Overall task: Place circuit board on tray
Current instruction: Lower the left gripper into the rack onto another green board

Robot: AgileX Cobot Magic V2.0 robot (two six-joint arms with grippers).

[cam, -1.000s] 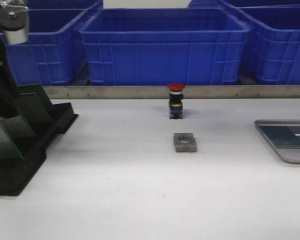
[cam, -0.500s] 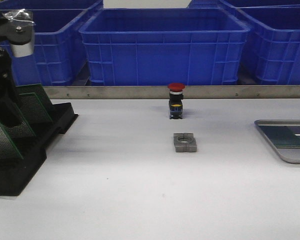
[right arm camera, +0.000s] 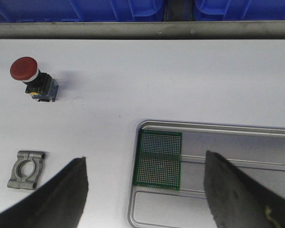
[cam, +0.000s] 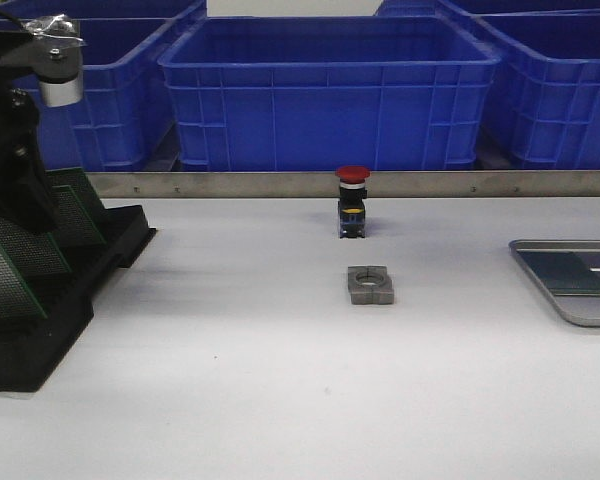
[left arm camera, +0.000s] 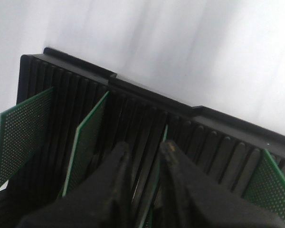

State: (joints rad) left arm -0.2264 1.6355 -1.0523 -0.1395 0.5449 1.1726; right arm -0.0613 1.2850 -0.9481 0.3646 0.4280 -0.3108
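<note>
Right, I've got the left gripper (left arm camera: pixel 145 156) down in the black slotted rack (left arm camera: pixel 147 102), its two fingers nearly together with the thin edge of a green circuit board (left arm camera: pixel 154 183) sitting between them. From the left wrist view I judge it is closing on that board, though I cannot tell whether the pads are actually pressing on it or just flanking it. Neighbouring boards stand in slots on either side, one just beside the near finger (left arm camera: pixel 111 175), so I want to keep the wrist square to the slots and pull straight up along them; any twist could drag the neighbour or jam the board against the rack ribs.

Over on the other side, the right gripper (right arm camera: pixel 147 190) hangs above the tray (right arm camera: pixel 237 128), fingers spread wide and holding nothing. That silver tray sits at the right edge of the table (cam: pixel 280 400) in the front view, well apart from the rack at the left. One green board (right arm camera: pixel 158 159) already lies flat in its far-left corner, so the next one should go down beside it, not on top.

Between rack and tray stand the red push button (cam: pixel 352 200) and a grey metal clamp (cam: pixel 369 284), so I'd carry the board high enough to clear both. Blue bins (cam: pixel 325 90) line the back.
</note>
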